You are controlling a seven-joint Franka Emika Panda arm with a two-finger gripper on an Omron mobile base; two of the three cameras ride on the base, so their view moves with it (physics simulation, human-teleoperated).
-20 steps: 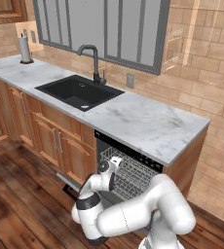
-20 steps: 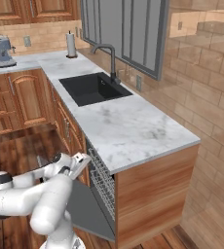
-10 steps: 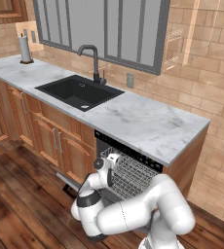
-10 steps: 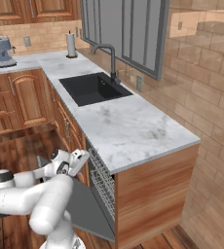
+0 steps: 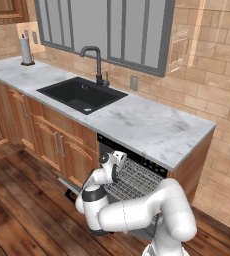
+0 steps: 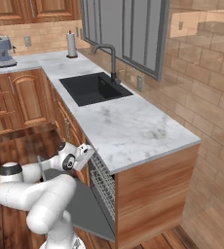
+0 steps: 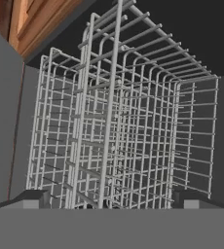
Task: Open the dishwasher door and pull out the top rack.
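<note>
The dishwasher door (image 6: 87,210) is a flat grey panel, swung down and open in front of the machine; its edge (image 5: 68,185) shows left of my arm. Inside the opening sits the top rack (image 5: 139,176), a light-grey wire grid, also seen end-on under the counter (image 6: 102,181). My gripper (image 5: 118,159) (image 6: 85,155) hovers at the mouth of the opening, just in front of the rack. In the hand view the gripper (image 7: 111,199) is open, its fingertips (image 7: 33,198) far apart, with the wire baskets (image 7: 109,121) close ahead and nothing between the jaws.
A marble counter (image 5: 152,127) runs above the dishwasher, with a black sink (image 5: 82,94) and faucet (image 5: 94,62) to the left. Brown cabinet doors (image 5: 57,145) flank the opening on the left, a wooden end panel (image 6: 153,194) on the right. A paper towel roll (image 5: 25,51) stands far left.
The gripper has risen a little and moved closer to the dishwasher opening and the rack. It stays open. The door and rack have not moved.
</note>
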